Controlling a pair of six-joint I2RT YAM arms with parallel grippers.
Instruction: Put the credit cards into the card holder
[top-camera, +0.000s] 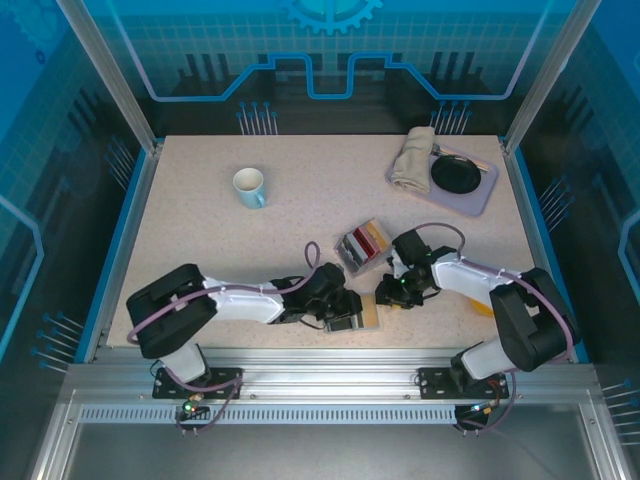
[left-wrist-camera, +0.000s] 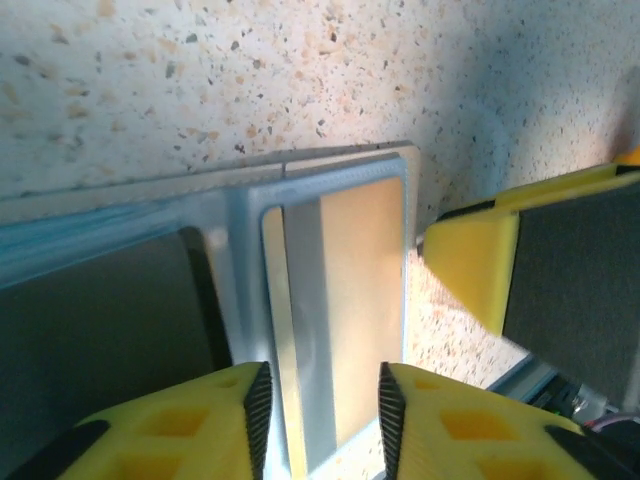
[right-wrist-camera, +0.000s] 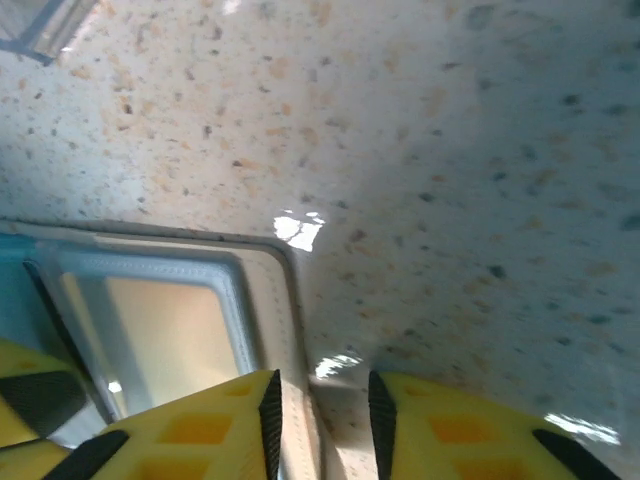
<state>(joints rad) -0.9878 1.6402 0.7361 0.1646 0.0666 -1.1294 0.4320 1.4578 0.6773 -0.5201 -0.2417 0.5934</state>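
Beige card holder (left-wrist-camera: 330, 185) lies open, silvery-grey inside.

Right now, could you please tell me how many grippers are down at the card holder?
2. The left gripper has its jaws apart over a windowed panel of the card holder; the right gripper straddles its stitched edge from the other side.

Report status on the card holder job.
Left pincer and right pincer parted, both low over open card holder. Credit cards lie beyond it, none gripped. Pincers crowd each other.
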